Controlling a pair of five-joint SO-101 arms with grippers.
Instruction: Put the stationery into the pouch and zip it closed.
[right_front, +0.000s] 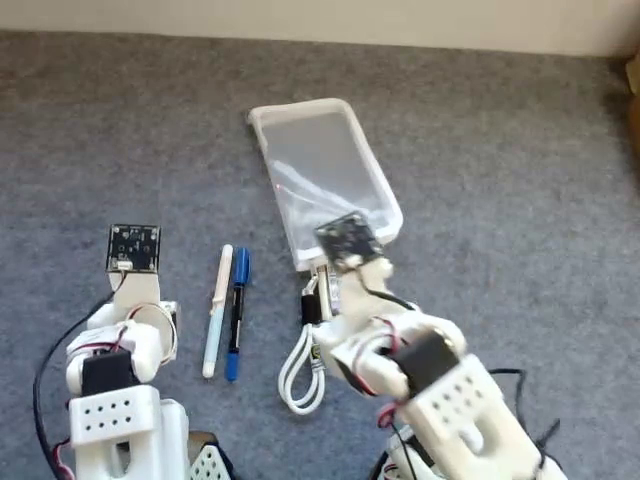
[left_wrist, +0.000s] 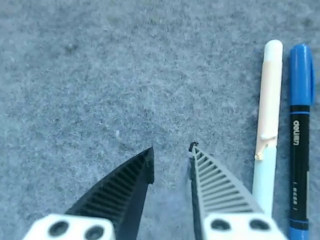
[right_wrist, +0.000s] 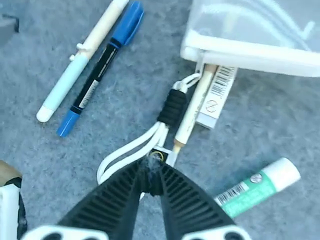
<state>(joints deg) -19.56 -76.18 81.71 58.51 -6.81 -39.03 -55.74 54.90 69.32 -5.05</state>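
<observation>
Right gripper (right_wrist: 150, 181) fingers shut on nothing above white cord (right_wrist: 127, 152) of pouch (right_front: 325, 165); left gripper (left_wrist: 171, 150) fingers spread. Pens need loading next.

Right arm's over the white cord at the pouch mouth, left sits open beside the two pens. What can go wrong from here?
1. The right fingers are shut just over the cord; a snag may drag the pouch and knock loose the pencil at its mouth.
2. The pale pen and blue marker lie close together; the open left fingers may catch both or roll one away.
</observation>
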